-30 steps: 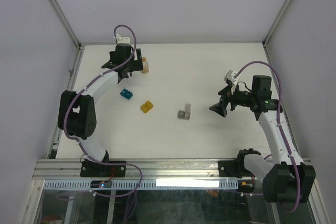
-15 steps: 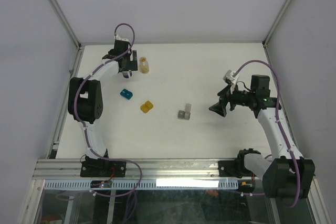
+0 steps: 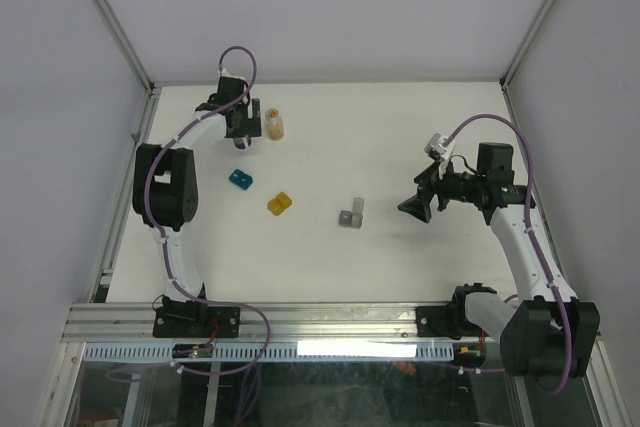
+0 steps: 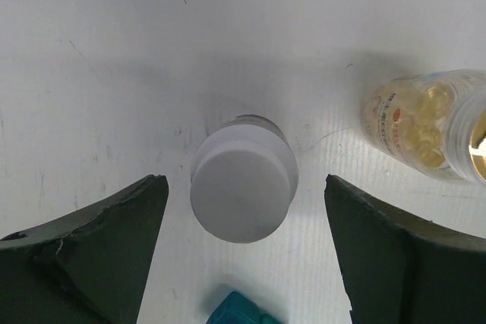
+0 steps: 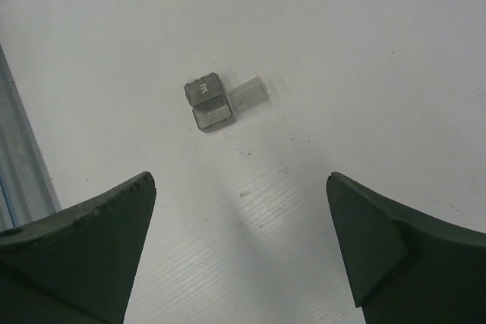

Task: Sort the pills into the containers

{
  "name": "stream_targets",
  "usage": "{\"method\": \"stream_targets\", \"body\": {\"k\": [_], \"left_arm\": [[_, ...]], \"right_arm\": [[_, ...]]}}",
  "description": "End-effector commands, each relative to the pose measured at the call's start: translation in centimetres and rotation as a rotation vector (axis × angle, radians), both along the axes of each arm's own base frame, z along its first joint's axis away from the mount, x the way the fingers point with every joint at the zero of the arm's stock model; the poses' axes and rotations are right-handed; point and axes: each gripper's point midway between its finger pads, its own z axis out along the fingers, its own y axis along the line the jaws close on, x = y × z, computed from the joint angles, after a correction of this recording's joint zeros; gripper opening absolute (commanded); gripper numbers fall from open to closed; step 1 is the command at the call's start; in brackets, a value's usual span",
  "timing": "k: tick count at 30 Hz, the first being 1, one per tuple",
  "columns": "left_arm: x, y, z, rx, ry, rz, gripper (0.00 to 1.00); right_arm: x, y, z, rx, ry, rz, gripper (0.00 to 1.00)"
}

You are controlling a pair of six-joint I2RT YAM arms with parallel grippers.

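White bench [image 3: 400,127], plain gray walls around it. Gray container [image 3: 351,215] sits mid-bench with one lid flipped open. Amber container [image 3: 279,204] is left of it and teal container [image 3: 240,180] further left. Right pincer [image 3: 412,207] hangs wide open to its right. Left pincer [image 3: 246,133], way back-left of it, gapes around a white cap [image 4: 243,187] without touching, with the pill bottle [image 3: 275,126] beside.
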Motion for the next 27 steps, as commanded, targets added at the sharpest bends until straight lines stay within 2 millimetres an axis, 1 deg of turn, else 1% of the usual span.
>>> {"method": "stream_targets", "body": {"k": [1,5,7,11,12,16,19,21,25,27], "left_arm": [[0.8,-0.1,7.5,-0.038,-0.156,-0.018,0.87],[0.5,-2.3,9.4,-0.147,-0.183,-0.083,0.86],[0.4,-3.5,9.9,-0.204,-0.184,-0.118,0.85],[1.0,-6.0,9.6,-0.311,-0.164,-0.193,0.79],[1.3,-6.4,9.5,-0.327,-0.161,-0.199,0.79],[2.4,-7.9,9.3,-0.327,-0.164,-0.209,0.78],[3.2,-8.5,8.4,-0.295,-0.152,-0.202,0.78],[3.5,-8.9,7.4,-0.275,-0.131,-0.195,0.79],[3.8,-9.5,5.6,-0.232,-0.097,-0.192,0.79],[3.8,-9.8,5.1,-0.220,-0.087,-0.196,0.79]], "right_arm": [[0.4,0.1,1.0,0.013,-0.044,0.010,0.98],[0.4,0.1,0.9,0.016,-0.040,0.013,0.98],[0.4,0.2,0.8,0.019,-0.035,0.017,0.98],[0.4,0.2,0.9,0.019,-0.038,0.017,0.98],[0.4,0.2,0.9,0.018,-0.038,0.017,0.98],[0.4,0.1,0.9,0.015,-0.040,0.016,0.98],[0.4,0.1,0.8,0.015,-0.038,0.016,0.98],[0.3,0.1,0.8,0.014,-0.039,0.017,0.98],[0.3,0.1,0.7,0.012,-0.036,0.015,0.98],[0.3,0.1,0.8,0.013,-0.039,0.017,0.98]]}}
